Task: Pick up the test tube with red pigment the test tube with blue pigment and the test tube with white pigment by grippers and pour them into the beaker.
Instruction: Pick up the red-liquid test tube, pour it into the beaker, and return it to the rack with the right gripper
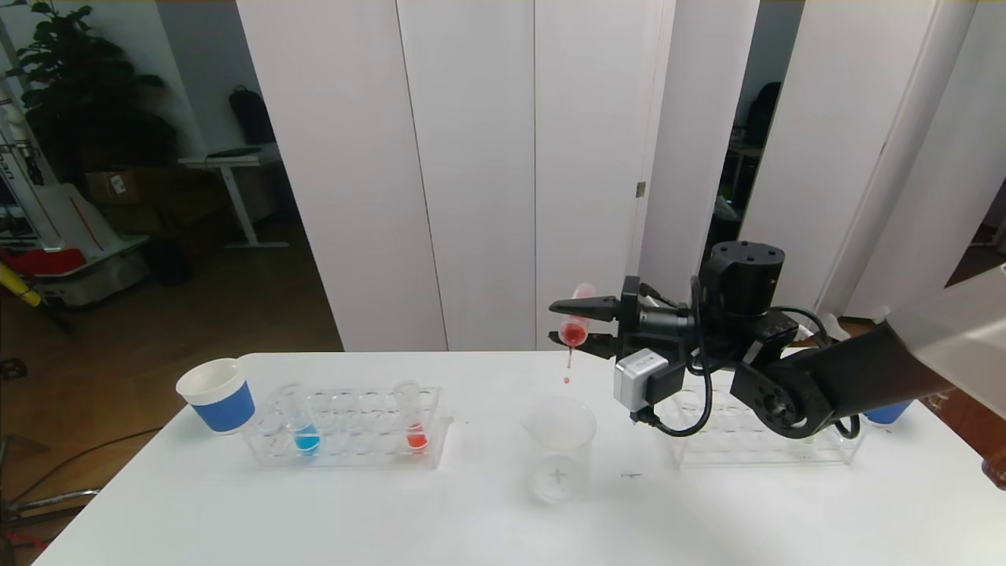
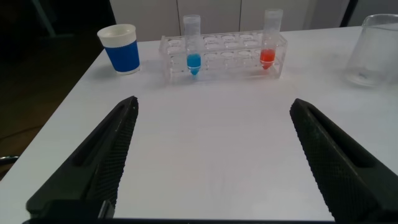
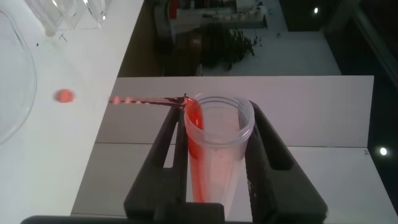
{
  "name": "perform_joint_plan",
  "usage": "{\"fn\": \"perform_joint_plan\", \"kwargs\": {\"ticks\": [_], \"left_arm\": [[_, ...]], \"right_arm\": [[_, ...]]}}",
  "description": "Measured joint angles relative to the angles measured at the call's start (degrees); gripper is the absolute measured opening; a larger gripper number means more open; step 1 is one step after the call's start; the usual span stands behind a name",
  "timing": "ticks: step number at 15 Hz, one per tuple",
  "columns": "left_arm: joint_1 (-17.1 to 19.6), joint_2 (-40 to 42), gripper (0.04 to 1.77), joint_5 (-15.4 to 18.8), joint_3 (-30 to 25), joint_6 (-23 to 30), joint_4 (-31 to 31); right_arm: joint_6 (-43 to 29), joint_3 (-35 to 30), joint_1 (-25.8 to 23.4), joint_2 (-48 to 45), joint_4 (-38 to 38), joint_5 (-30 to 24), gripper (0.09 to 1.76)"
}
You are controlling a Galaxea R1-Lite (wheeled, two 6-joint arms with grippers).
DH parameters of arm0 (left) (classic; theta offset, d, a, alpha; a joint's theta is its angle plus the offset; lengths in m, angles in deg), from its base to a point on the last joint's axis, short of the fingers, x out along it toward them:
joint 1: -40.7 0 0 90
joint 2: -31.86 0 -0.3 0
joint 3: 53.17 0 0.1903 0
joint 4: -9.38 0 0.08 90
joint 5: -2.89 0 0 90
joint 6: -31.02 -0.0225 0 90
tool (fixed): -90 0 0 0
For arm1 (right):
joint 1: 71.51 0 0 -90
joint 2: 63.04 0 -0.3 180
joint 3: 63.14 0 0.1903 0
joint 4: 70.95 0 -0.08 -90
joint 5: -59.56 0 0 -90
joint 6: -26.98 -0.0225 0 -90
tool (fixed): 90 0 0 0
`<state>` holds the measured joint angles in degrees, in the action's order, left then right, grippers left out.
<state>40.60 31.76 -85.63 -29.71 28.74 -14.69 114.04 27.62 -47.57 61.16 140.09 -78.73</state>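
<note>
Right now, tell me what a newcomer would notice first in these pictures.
The right tool holds a tipped test tube of red pigment above the beaker at the table's middle, red drops falling from its mouth. To the left, a clear rack holds a test tube with blue pigment and another red one, beside a blue-and-white paper cup.

The beaker stands at table centre; one tube rack at 9 o'clock, another rack at 3 o'clock.
</note>
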Motion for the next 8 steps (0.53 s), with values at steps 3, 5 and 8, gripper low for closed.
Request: {"fn": "perform_joint_plan", "kwargs": {"ticks": [3,5,8], "left_arm": [[0.0,0.0,1.74,-0.01,0.0,0.0,0.0],[0.0,0.0,1.74,0.0,0.0,0.0,0.0],[0.0,0.0,1.74,-0.01,0.0,0.0,0.02]], "right_arm": [[0.78,0.59,0.04,0.72,0.0,-0.02,0.61],[1.44,1.11,0.04,1.0,-0.13,-0.02,0.61],[2.38,1.44,0.09,1.3,-0.13,-0.09,0.61]]}}
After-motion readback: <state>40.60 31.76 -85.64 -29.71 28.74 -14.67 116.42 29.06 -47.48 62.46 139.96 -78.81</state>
